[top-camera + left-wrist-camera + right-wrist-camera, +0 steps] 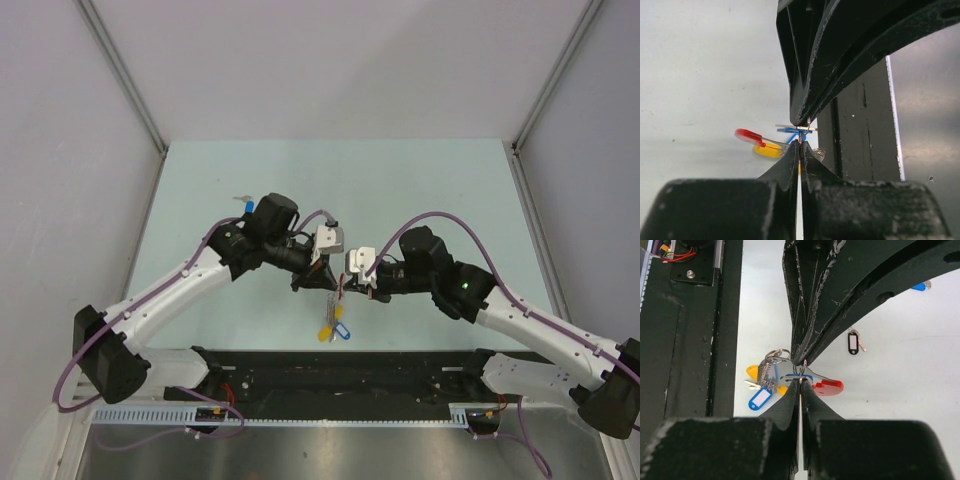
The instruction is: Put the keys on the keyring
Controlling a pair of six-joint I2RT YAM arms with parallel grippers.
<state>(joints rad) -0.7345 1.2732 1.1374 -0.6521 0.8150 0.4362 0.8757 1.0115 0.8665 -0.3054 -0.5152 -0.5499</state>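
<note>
The right gripper (801, 384) is closed on thin wire of the keyring (828, 387), keys (760, 398) bunched beneath it; the left gripper (800, 147) is shut tip to tip against it, its hold not discernible. The wire may be twisted free by uneven pulling

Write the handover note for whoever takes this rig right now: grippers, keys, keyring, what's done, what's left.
Grippers: the left gripper is shut, pinching the keyring at its thin metal loop. The right gripper is shut on the same loop from the opposite side.
Things: the keyring sits between the two grippers, over the front middle of the table.
Done: the keys with yellow heads and a blue tag are bunched at the keyring. Whether each is threaded cannot be told.
Left: one blue-headed key lies loose beyond the left arm. The black-rimmed tag lies apart with a key still to go on the keyring.
</note>
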